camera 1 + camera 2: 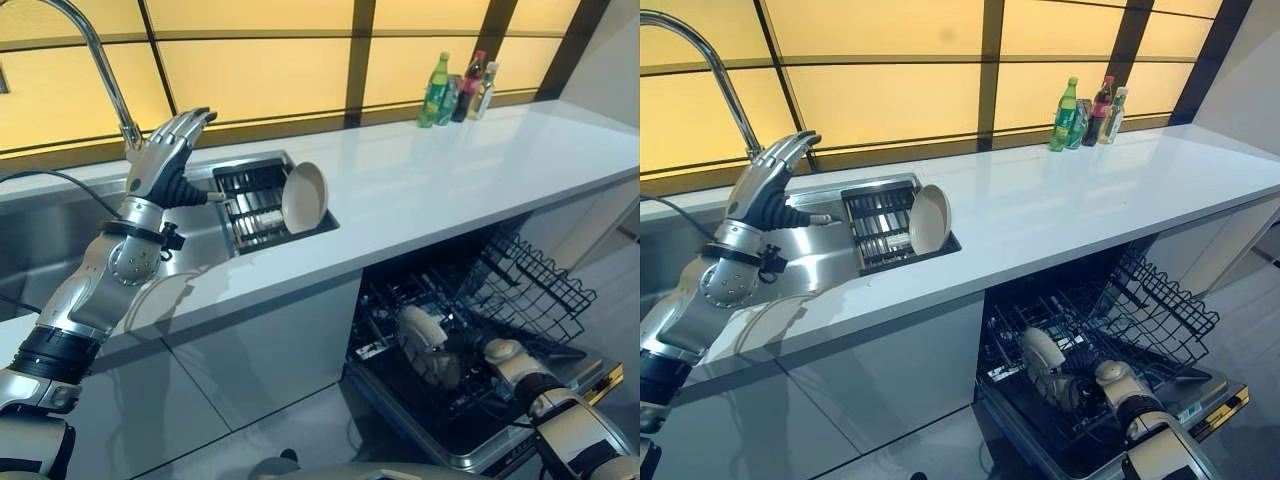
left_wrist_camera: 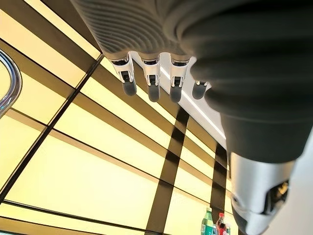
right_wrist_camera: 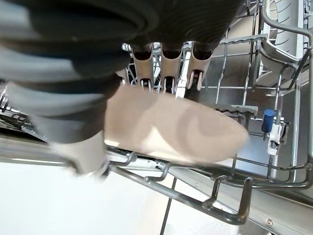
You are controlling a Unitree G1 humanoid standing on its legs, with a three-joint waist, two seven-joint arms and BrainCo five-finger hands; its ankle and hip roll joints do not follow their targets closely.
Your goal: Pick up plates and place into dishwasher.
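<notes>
The right hand (image 1: 447, 352) is down low inside the open dishwasher. Its fingers (image 3: 166, 73) curl over the edge of a round cream plate (image 3: 171, 127) and its thumb is on the other side, and the hand is opening to let the plate go. The plate stands on its edge among the wires of the dark wire rack (image 1: 520, 285) that is pulled out over the dishwasher door. I think the robot is putting this plate into the rack right now. Next it needs to finish letting go and draw the hand away.

The left hand (image 1: 165, 150) is up in the air by the shiny curved tap (image 1: 100, 60), fingers straight and holding nothing. A second cream plate (image 1: 304, 197) leans in the drying rack (image 1: 250, 205) set into the white counter (image 1: 450, 180). That one looks like the next to grab.
</notes>
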